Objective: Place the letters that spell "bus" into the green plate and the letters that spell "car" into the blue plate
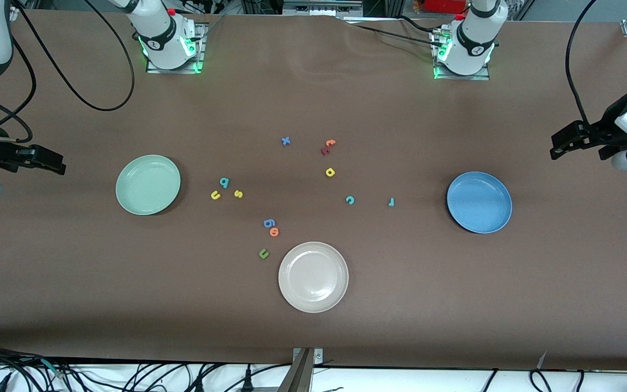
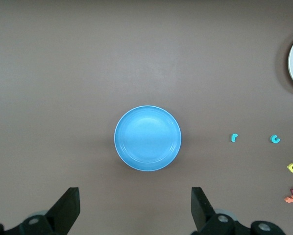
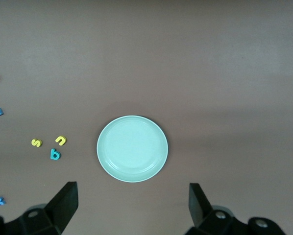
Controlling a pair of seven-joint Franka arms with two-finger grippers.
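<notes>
The pale green plate (image 1: 148, 185) lies toward the right arm's end of the table, the blue plate (image 1: 479, 202) toward the left arm's end; both hold nothing. Beside the green plate lie the teal b (image 1: 224, 182), yellow u (image 1: 215, 195) and yellow s (image 1: 238, 194). The yellow a (image 1: 330, 172), teal c (image 1: 350, 200) and teal r (image 1: 391, 202) lie mid-table, the r closest to the blue plate. My right gripper (image 3: 132, 198) hangs open over bare table beside the green plate. Over bare table beside the blue plate, my left gripper (image 2: 135, 200) is open too.
A beige-white plate (image 1: 313, 276) sits nearest the front camera. Close to it lie a blue g-like letter (image 1: 269, 222), an orange o (image 1: 274, 232) and a dark green u (image 1: 263, 253). A blue x (image 1: 286, 141) and orange and dark red letters (image 1: 327, 147) lie nearer the bases.
</notes>
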